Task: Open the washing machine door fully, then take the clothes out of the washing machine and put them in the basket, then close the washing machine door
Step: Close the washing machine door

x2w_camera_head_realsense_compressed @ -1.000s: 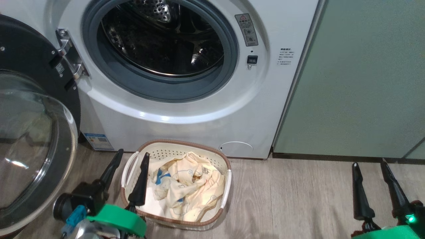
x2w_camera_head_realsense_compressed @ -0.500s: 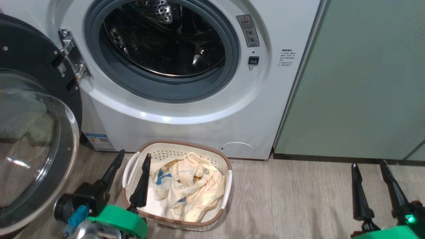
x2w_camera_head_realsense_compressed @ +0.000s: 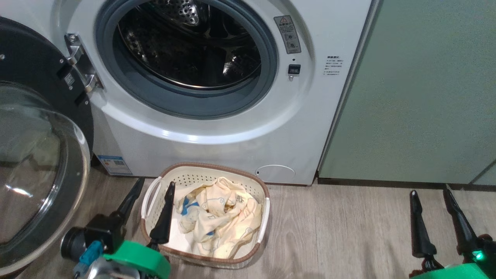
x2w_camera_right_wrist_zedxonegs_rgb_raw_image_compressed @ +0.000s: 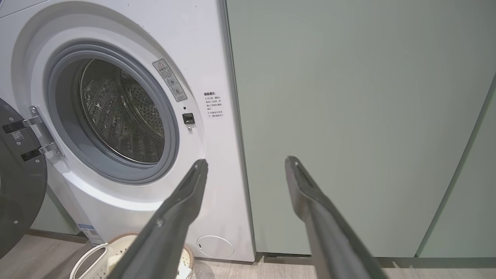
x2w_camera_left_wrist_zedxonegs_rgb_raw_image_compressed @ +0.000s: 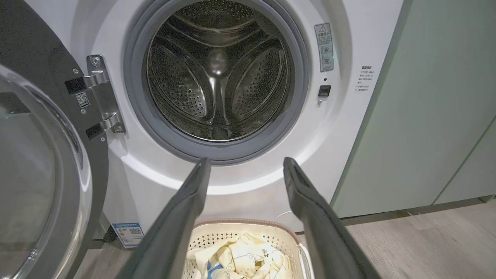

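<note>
The white washing machine (x2w_camera_head_realsense_compressed: pixel 232 128) (x2w_camera_left_wrist_zedxonegs_rgb_raw_image_compressed: pixel 341 128) (x2w_camera_right_wrist_zedxonegs_rgb_raw_image_compressed: pixel 217 162) stands with its grey-rimmed drum mouth (x2w_camera_head_realsense_compressed: pixel 186 58) (x2w_camera_left_wrist_zedxonegs_rgb_raw_image_compressed: pixel 217 77) uncovered; no cloth shows inside the steel drum. Swung out to the left hangs the washing machine door (x2w_camera_head_realsense_compressed: pixel 35 162) (x2w_camera_left_wrist_zedxonegs_rgb_raw_image_compressed: pixel 38 174), black with a clear bulging porthole. On the floor in front sits the cream basket (x2w_camera_head_realsense_compressed: pixel 205 174) (x2w_camera_left_wrist_zedxonegs_rgb_raw_image_compressed: pixel 217 232), and the pale cream clothes (x2w_camera_head_realsense_compressed: pixel 217 217) (x2w_camera_left_wrist_zedxonegs_rgb_raw_image_compressed: pixel 248 259) lie bunched in it. My left gripper (x2w_camera_head_realsense_compressed: pixel 154 184) (x2w_camera_left_wrist_zedxonegs_rgb_raw_image_compressed: pixel 246 164) is open over the basket's left handle. My right gripper (x2w_camera_head_realsense_compressed: pixel 429 193) (x2w_camera_right_wrist_zedxonegs_rgb_raw_image_compressed: pixel 246 164) is open and empty above the floor at the right.
Pale green cabinets (x2w_camera_head_realsense_compressed: pixel 418 97) (x2w_camera_right_wrist_zedxonegs_rgb_raw_image_compressed: pixel 348 116) stand flush against the machine's right side. Grey wood-look floor (x2w_camera_head_realsense_compressed: pixel 341 232) stretches between the basket and my right gripper. The door's metal hinge (x2w_camera_head_realsense_compressed: pixel 79 62) juts out at the mouth's left edge.
The picture wobbles slightly as the head camera shifts. Both grippers, the basket, the clothes and the door stay where they were.
</note>
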Robot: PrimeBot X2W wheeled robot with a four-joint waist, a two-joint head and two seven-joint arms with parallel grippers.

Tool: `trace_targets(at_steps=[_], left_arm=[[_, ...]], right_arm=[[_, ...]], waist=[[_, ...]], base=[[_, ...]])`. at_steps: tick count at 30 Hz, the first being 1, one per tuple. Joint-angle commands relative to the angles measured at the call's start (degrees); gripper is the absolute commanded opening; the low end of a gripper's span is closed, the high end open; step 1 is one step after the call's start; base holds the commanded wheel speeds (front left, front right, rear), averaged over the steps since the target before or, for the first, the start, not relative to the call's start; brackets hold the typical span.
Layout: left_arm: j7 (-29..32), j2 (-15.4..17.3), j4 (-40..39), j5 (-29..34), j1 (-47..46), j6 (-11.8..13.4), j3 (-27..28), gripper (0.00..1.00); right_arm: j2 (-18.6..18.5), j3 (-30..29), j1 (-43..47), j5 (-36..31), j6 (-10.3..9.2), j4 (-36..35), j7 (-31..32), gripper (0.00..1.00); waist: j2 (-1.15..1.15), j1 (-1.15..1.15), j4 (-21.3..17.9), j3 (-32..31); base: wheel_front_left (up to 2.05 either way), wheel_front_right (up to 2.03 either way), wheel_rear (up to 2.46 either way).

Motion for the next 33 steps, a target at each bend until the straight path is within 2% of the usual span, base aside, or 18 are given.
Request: trace_targets(at_steps=[1, 10, 25, 33], left_arm=[[-0.3, 0.9, -2.0, 0.6, -2.0, 0.6, 1.8, 1.00], [-0.4, 1.1, -2.2, 0.0, -1.9, 1.0, 1.5, 1.00], [-1.2, 1.7, -2.3, -0.3, -2.4, 1.3, 0.8, 1.00], [-1.6, 2.1, -2.2, -0.6, -2.6, 1.1, 0.4, 1.00]], right_arm=[[-1.1, 1.1, -1.5, 0.2, 0.08, -1.8, -0.4, 1.00], [-0.9, 1.0, -1.4, 0.1, 0.08, -1.9, -0.4, 1.00], [-0.9, 0.6, -1.6, 0.1, 0.08, -2.1, -0.4, 1.00], [-0.8, 0.5, -1.5, 0.1, 0.08, -2.1, -0.4, 1.00]], waist=[[0.00, 0.00, 0.0, 0.0], [0.00, 0.00, -0.1, -0.3], [0.00, 0.00, -0.1, 0.1], [0.00, 0.00, 0.2, -0.2]], base=[[-0.07, 0.07, 0.00], [-0.88, 0.88, 0.00], [-1.87, 1.84, 0.02], [-0.73, 0.73, 0.00]])
